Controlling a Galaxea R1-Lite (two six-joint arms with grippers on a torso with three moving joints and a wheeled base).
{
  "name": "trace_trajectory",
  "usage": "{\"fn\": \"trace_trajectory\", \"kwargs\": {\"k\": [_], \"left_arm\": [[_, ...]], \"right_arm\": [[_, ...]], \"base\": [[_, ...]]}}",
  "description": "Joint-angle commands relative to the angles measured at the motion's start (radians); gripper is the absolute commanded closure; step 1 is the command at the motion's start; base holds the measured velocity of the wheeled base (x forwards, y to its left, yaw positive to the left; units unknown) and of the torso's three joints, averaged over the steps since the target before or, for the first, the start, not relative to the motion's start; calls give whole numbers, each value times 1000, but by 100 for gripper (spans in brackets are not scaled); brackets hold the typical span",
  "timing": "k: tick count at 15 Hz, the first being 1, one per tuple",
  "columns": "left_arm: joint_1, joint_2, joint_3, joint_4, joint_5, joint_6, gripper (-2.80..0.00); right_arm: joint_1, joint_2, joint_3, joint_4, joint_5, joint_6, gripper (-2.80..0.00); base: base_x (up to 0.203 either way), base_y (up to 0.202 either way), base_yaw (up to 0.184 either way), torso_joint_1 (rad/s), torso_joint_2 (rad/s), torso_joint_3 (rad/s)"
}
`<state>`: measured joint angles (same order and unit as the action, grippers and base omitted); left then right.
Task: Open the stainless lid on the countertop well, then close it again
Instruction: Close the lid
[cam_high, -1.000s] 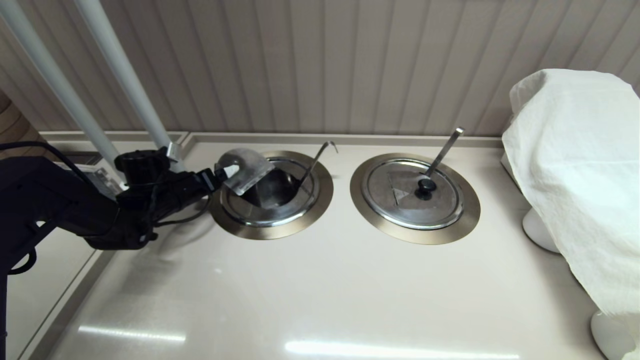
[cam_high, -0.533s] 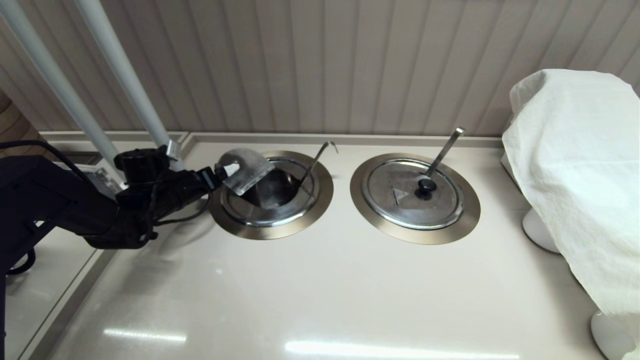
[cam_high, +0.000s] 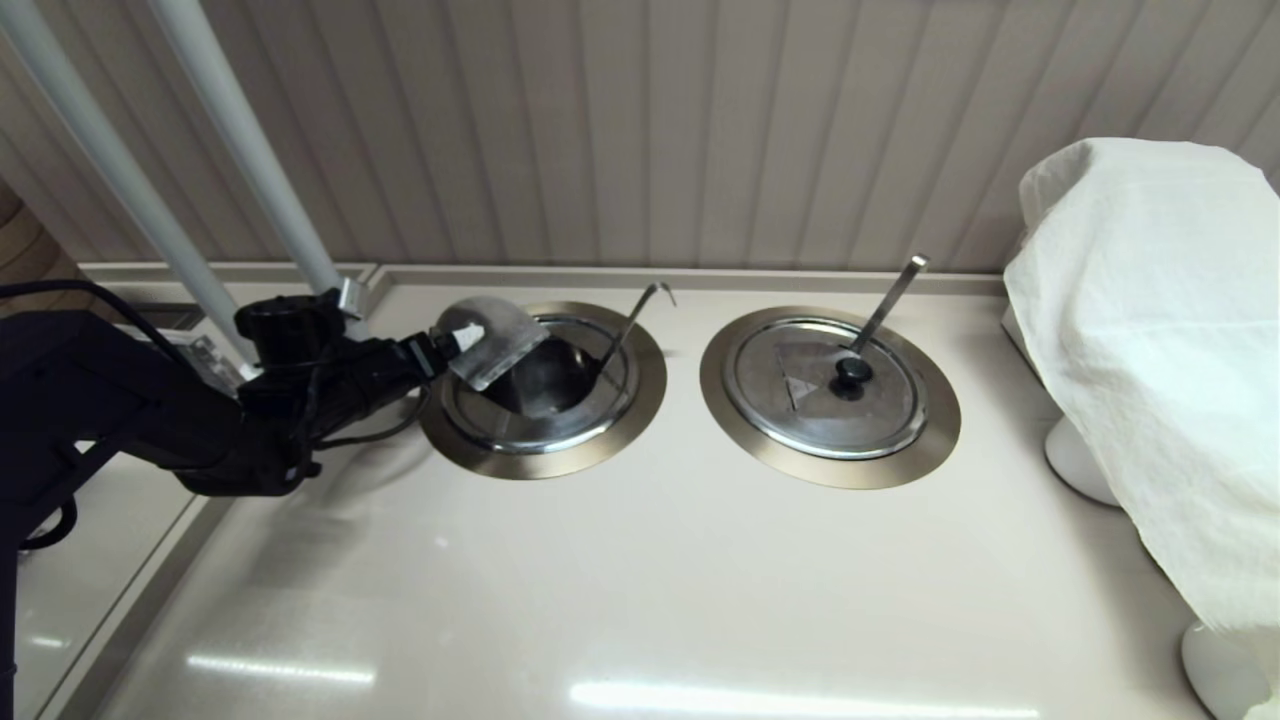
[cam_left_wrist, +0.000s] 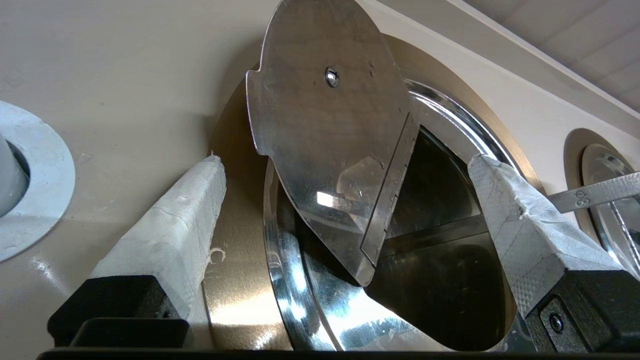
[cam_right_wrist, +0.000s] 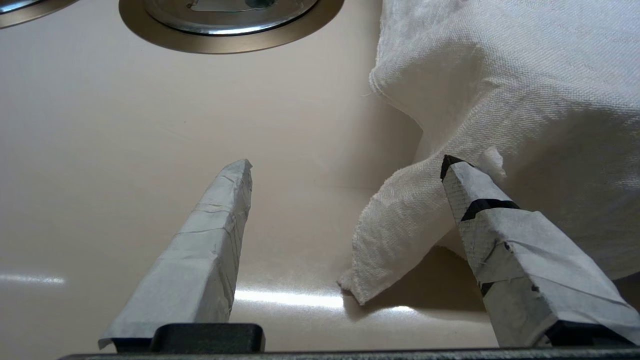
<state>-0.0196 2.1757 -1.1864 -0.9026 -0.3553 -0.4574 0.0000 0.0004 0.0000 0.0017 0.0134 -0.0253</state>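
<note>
Left gripper (cam_high: 462, 338) at left rim of well (cam_high: 543, 455), jaws wide, holding nothing. Lid (cam_high: 492, 340) tipped up on edge over well's left side, underside toward gripper, interior exposed. Wire handle (cam_high: 632, 318) pokes out behind. Twin lid (cam_high: 822, 385) shut. Right gripper (cam_right_wrist: 345, 165) over table (cam_high: 650, 590), jaws wide, beside white cloth (cam_high: 1160, 330).

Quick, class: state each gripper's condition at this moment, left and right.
Left gripper: open, fingers apart either side of the raised stainless lid, holding nothing.
Right gripper: open, empty, beside the white cloth.
</note>
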Motion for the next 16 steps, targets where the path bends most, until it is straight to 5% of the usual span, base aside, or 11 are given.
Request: {"fn": "trace_trajectory", "kwargs": {"k": [1, 16], "left_arm": [[0, -2, -1, -6, -2, -3, -280], [-23, -31, 2, -6, -7, -9, -280]], "right_arm": [[0, 0, 0, 0, 0, 1, -280], [0, 0, 0, 0, 0, -1, -280]], "base": [[0, 0, 0, 0, 0, 0], [0, 0, 0, 0, 0, 0]]}}
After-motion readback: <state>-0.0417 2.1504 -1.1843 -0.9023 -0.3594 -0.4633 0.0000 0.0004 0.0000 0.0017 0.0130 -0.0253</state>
